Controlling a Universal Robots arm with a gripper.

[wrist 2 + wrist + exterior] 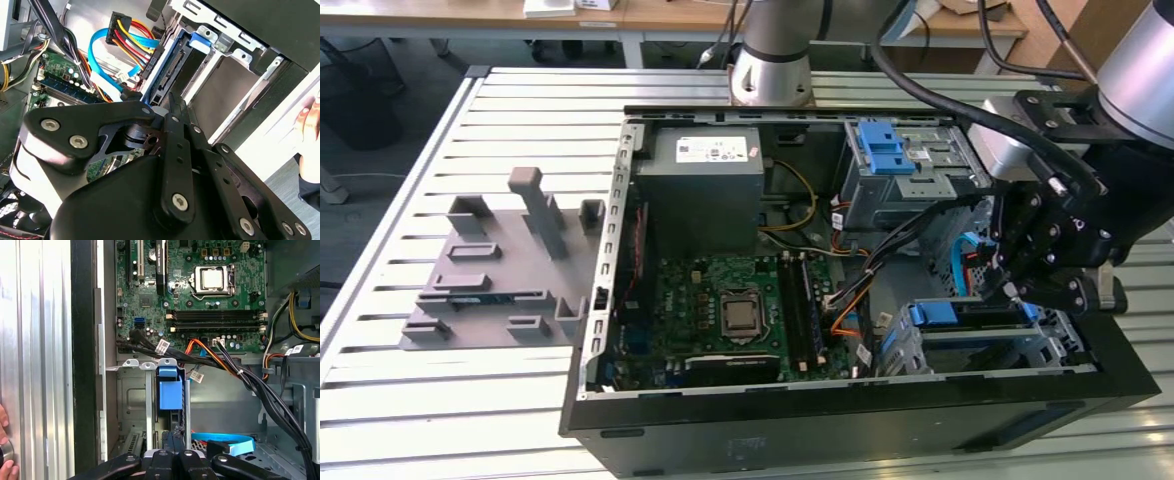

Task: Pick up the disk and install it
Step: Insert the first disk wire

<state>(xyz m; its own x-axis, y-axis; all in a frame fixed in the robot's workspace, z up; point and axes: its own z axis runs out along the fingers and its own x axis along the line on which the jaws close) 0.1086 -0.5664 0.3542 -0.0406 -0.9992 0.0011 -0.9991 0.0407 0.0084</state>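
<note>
The black computer case (854, 415) lies open on the slatted metal tabletop (440, 400), with a grey moulded fixture (500, 265) beside it at the exterior view's left. The disk (937, 314), a flat silver drive in a thin blue plastic bracket, stands on edge in the metal drive cage (1041, 345) at the case's near corner, at the exterior view's right. Its label is hidden. In the first wrist view mostly the blue bracket tab (170, 390) shows, and in the second wrist view its dark connector edge (167, 70). The black gripper (1021, 295) hangs over that cage, its fingers (175, 436) drawn together with nothing visibly between them. Whether the tips touch the disk is hard to make out. A person's hand (310, 117), cut off by the frame, is at the edge of the tabletop, apart from the case.
</note>
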